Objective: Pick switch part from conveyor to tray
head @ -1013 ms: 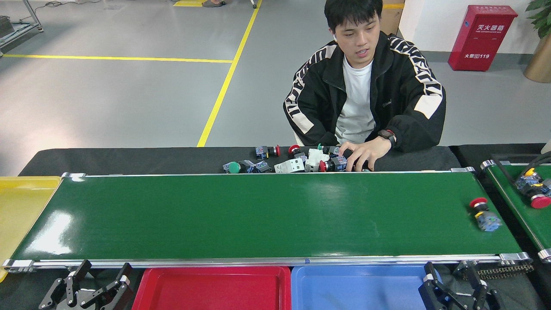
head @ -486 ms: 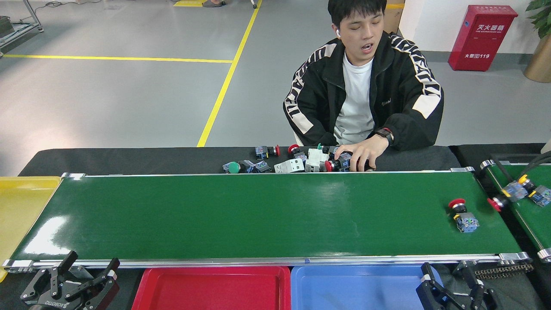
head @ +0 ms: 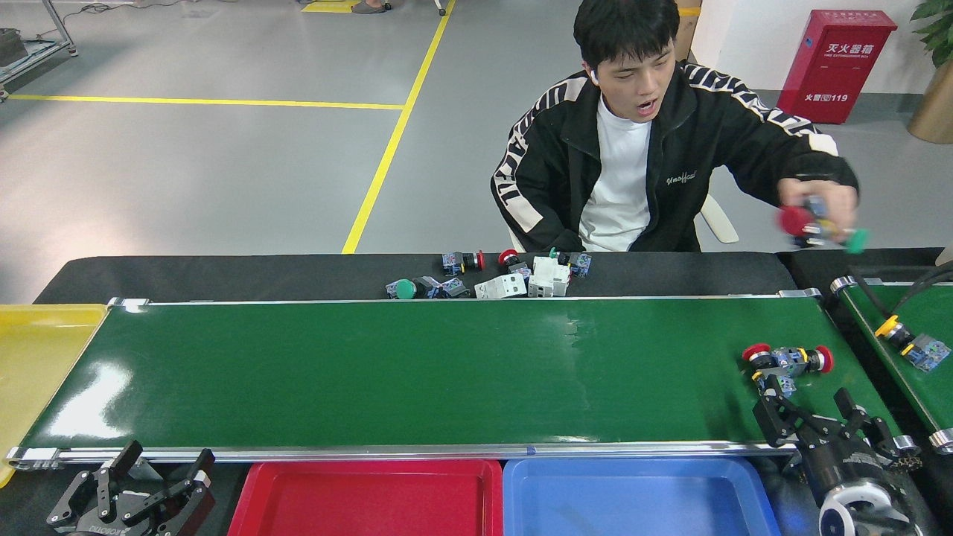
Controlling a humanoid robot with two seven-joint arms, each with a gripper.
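Two red-capped switch parts [head: 788,361] lie on the conveyor [head: 417,372] — right gripper [head: 808,408] open just beside them; left gripper [head: 153,476] open, idle — next: close in, grip.

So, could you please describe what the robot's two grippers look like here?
Both are black, angular and skeletal, built from linked bars with silver screws. The left gripper has two prongs with black tips and faint lettering on its body. The right gripper sits on a black wrist with a round white and silver housing below it.
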